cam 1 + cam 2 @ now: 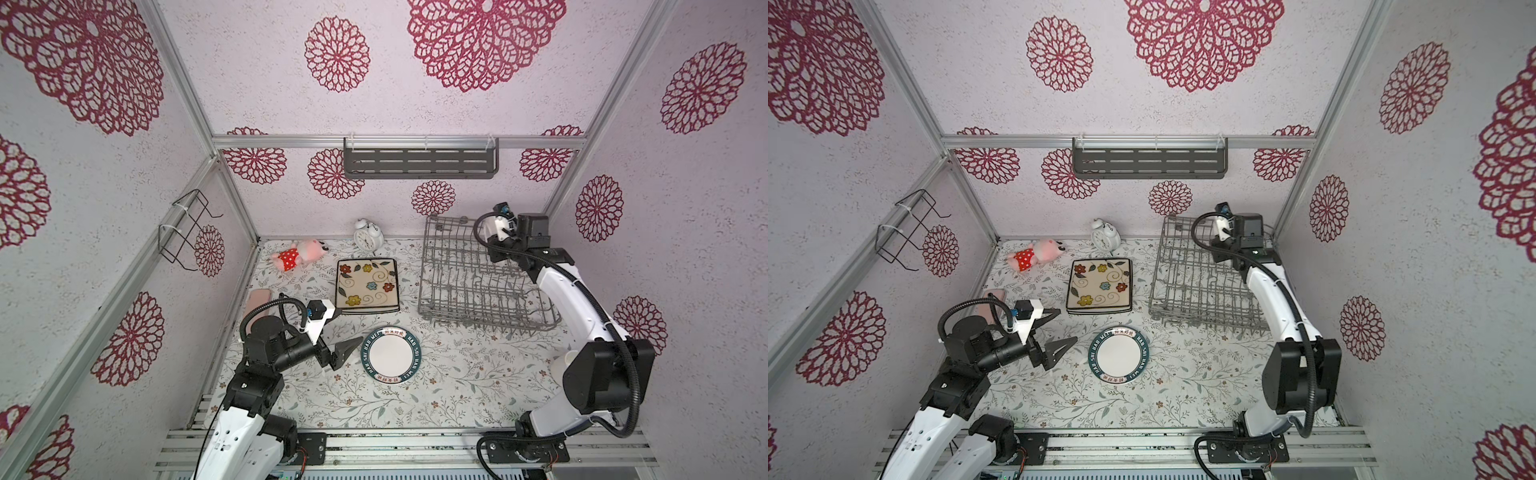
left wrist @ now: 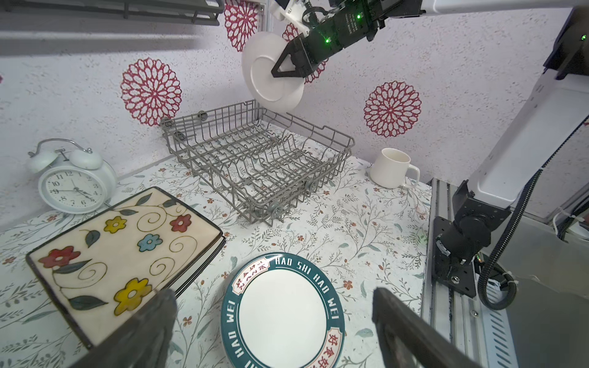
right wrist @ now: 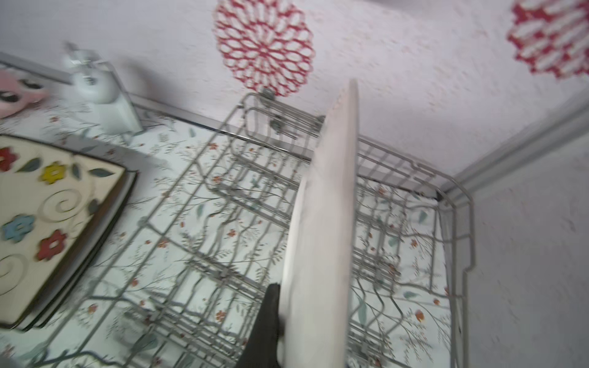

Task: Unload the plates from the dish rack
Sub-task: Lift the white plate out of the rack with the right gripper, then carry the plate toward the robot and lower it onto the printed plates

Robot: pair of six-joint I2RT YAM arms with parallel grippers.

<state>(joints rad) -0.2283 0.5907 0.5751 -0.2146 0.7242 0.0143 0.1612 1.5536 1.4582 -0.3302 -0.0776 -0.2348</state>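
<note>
In both top views, at the right, the right arm [image 1: 575, 293] hides the right end effector [image 2: 276, 69] and the white plate [image 2: 267, 87] it grips. It mostly hides the mug [image 1: 559, 363] too. The right wrist picture is blurry. The lettered plate [image 2: 280, 318] runs off the left wrist picture's edge.

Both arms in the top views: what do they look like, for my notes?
The left arm and right arm match: white shell links, black joint housings, black ribbed cable hoses looping alongside, a white wrist camera mount with a blue-trimmed black camera. The jaws are black, triangular, open-framed. On the right arm's wrist, green lights glow.
</note>
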